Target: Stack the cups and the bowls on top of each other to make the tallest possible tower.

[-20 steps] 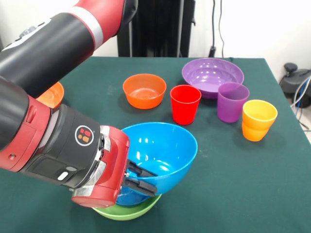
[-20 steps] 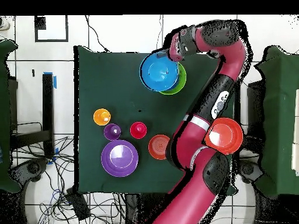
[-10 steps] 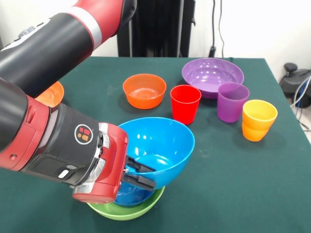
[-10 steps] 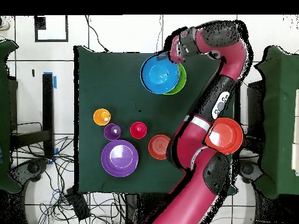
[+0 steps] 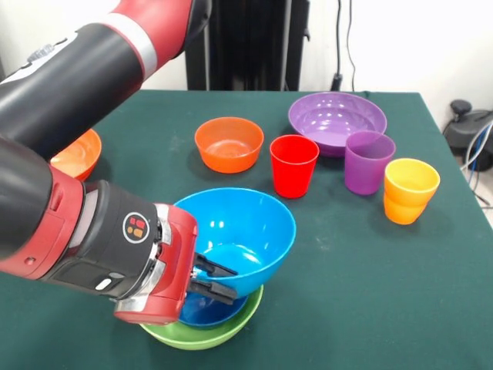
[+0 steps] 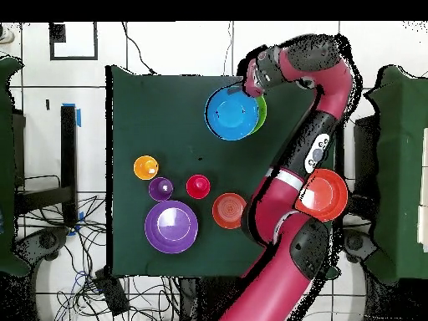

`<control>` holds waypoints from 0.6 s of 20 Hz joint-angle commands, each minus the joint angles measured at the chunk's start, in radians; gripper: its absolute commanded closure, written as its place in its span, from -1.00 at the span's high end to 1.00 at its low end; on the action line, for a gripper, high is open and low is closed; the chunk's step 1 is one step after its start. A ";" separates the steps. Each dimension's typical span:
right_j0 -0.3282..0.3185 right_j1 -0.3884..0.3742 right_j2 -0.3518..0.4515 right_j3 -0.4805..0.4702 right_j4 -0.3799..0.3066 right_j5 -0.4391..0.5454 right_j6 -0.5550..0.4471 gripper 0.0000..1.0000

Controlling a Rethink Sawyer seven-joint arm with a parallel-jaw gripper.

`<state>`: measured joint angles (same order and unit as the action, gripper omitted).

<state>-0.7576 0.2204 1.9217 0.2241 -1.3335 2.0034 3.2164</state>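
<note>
Compared with a second ago, I see the deep light blue glossy plastic bowl (image 5: 239,231) carried leftward in the front view and sitting lower, more squarely over the lime green bowl (image 5: 223,330), which now shows only as a sliver at its right side in the overhead view. The rest of the table is as it was.

My gripper (image 5: 212,279) has its two dark fingers (image 5: 218,291) closed over the near rim of the light blue bowl, one inside the wall and one outside, holding it tilted with the mouth facing up and away. A smaller dark blue bowl (image 5: 208,308) lies nested in the lime green one, right under the held bowl; I cannot tell whether the two blue bowls touch. The red and black arm (image 6: 322,125) arches from the base round the table's side and bends down at the wrist onto the bowl's edge.

On the dark green table cover (image 5: 370,293) stand the small orange bowl (image 5: 229,143), the red tumbler (image 5: 293,165), the purple tumbler (image 5: 369,161) and the waisted orange cup (image 5: 410,190), with the wide purple bowl (image 5: 337,119) behind them. A wide orange-red bowl (image 5: 77,154) sits at the table's edge, partly hidden by the arm. Around the table is a white tiled floor (image 6: 167,50) with cables (image 6: 92,284)
</note>
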 commanded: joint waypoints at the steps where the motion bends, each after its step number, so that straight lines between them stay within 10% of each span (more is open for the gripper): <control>1: -0.010 0.002 -0.199 0.006 -0.002 0.045 -0.005 -1.00; 12: 0.021 -0.021 -0.195 -0.017 0.005 0.061 0.016 -1.00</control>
<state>-0.7723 0.2205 1.8466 0.2431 -1.2942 2.0039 3.2164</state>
